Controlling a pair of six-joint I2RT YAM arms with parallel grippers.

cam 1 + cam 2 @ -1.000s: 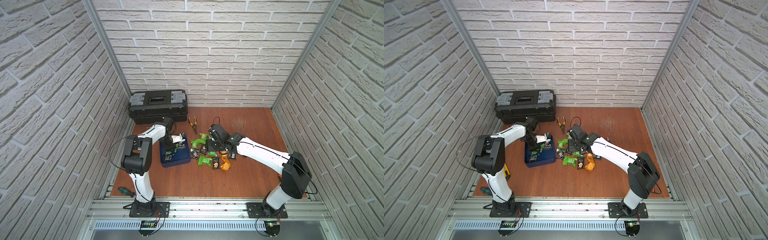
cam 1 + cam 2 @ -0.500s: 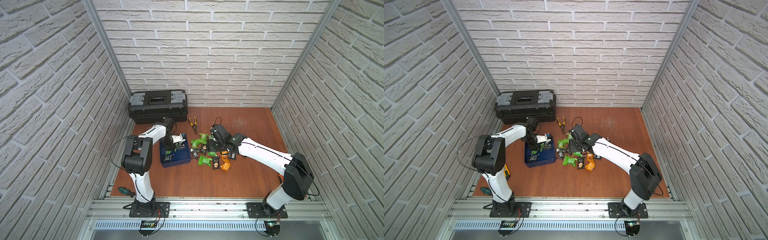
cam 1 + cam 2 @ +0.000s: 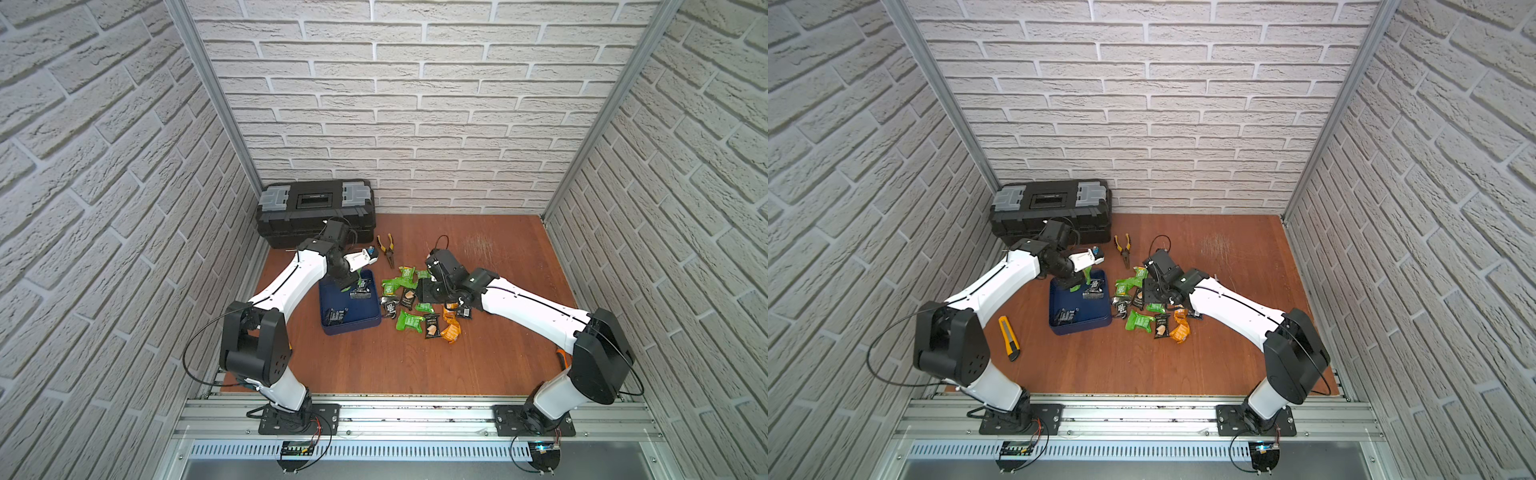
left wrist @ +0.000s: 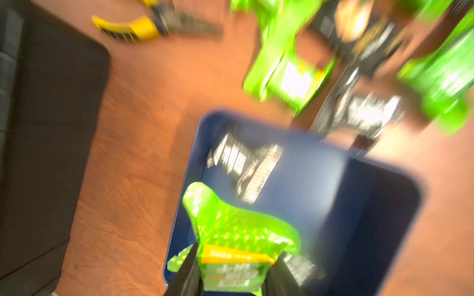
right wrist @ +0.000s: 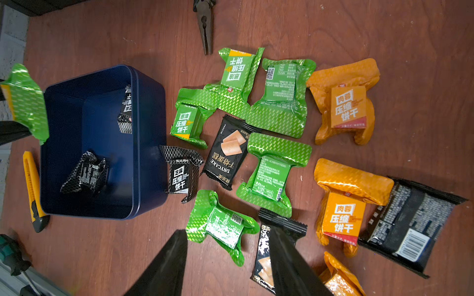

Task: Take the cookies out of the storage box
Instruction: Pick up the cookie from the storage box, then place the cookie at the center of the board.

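Two black cookie packets (image 5: 86,174) lie in the dark blue storage box (image 5: 148,143), one crumpled on its floor near the left, the other propped against the right wall. The left gripper (image 4: 234,258) pinches a green packet (image 4: 238,230) by one end above the box's far end, apparently lifting it out. Just right of the box, a heap (image 5: 272,166) of green, orange and black packets sprawls across the wooden tabletop (image 3: 478,353), many touching or overlapping, evidently the chosen dropping spot. The right gripper (image 5: 227,232) hovers well above that heap, jaws spread and empty, seemingly clear of its partner's path. Yellow-handled pliers (image 3: 388,249) lie just beyond.
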